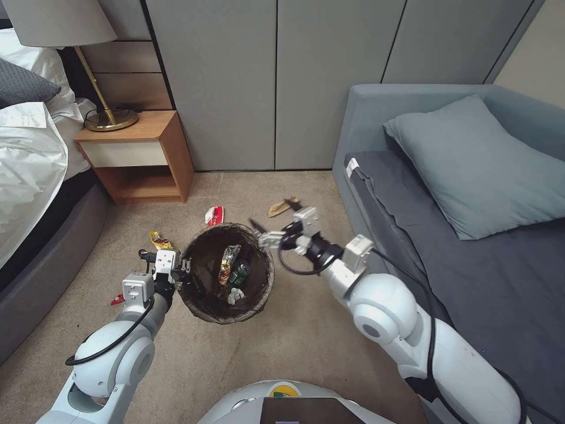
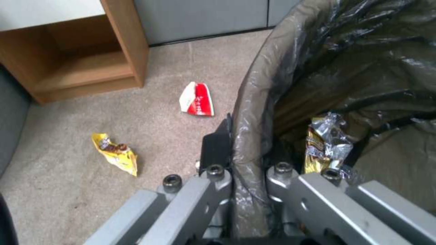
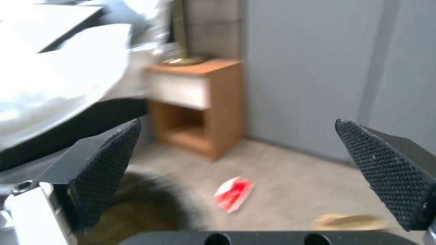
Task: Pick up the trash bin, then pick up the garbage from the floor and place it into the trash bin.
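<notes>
Head view: the left pincer (image 1: pixel 176 272) is clenched on the near-left rim of the trash bin (image 1: pixel 203 306), which sits mid-floor; the right pincer (image 1: pixel 275 225) hangs released over its far-right rim. Risk, as I judge it: the thin bag could slip in that rim grip, tipping the bin. Inside lie three pieces: wrapper, bottle, tissue. Four lie on the floor: red-white carton (image 1: pixel 215 215), yellow wrapper (image 1: pixel 159 240), tan scrap (image 1: pixel 281 206), red scrap (image 1: pixel 117 300).
</notes>
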Controlling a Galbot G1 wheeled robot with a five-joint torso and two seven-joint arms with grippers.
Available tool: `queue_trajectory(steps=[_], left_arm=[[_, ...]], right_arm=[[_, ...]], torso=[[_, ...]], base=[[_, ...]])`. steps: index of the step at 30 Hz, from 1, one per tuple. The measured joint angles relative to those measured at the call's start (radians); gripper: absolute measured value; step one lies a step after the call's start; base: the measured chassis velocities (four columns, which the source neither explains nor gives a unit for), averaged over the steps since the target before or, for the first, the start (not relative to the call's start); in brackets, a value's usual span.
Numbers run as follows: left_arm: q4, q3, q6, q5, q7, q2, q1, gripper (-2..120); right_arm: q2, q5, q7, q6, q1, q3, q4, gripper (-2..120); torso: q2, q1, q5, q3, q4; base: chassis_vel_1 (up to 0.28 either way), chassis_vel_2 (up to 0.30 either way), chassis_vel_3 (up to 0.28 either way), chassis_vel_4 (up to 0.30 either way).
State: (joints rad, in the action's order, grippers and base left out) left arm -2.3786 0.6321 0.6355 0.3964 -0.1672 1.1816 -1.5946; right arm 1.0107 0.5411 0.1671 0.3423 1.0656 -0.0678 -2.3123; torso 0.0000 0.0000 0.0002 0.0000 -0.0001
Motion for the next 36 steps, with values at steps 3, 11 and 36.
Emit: queue_trajectory(steps=[3, 11, 36], left_arm=[[-0.001, 0.0, -0.001, -0.005, -0.001, 0.008, -0.002, 3], [-0.005, 0.014, -0.006, -0.013, -0.002, 0.016, -0.01, 3], [0.001, 0.025, -0.007, -0.064, 0.001, 0.03, -0.027, 3]], right_arm=[[0.034, -0.065, 0.008, -0.043, 0.087, -0.097, -0.001, 100], [0.127, -0.351, 0.035, -0.192, 0.281, -0.304, 0.061, 100], [0.309, -0.4, 0.026, -0.27, 0.491, -0.44, 0.076, 100]], torso=[[0.0, 0.0, 0.0, 0.0, -0.0001], [0.0, 0.0, 0.0001, 0.0, -0.0001], [0.0, 0.0, -0.0002, 0.0, 0.0001]], base=[[0.0, 0.0, 0.0, 0.0], [0.0, 0.0, 0.0, 0.0], [0.0, 0.0, 0.0, 0.0]])
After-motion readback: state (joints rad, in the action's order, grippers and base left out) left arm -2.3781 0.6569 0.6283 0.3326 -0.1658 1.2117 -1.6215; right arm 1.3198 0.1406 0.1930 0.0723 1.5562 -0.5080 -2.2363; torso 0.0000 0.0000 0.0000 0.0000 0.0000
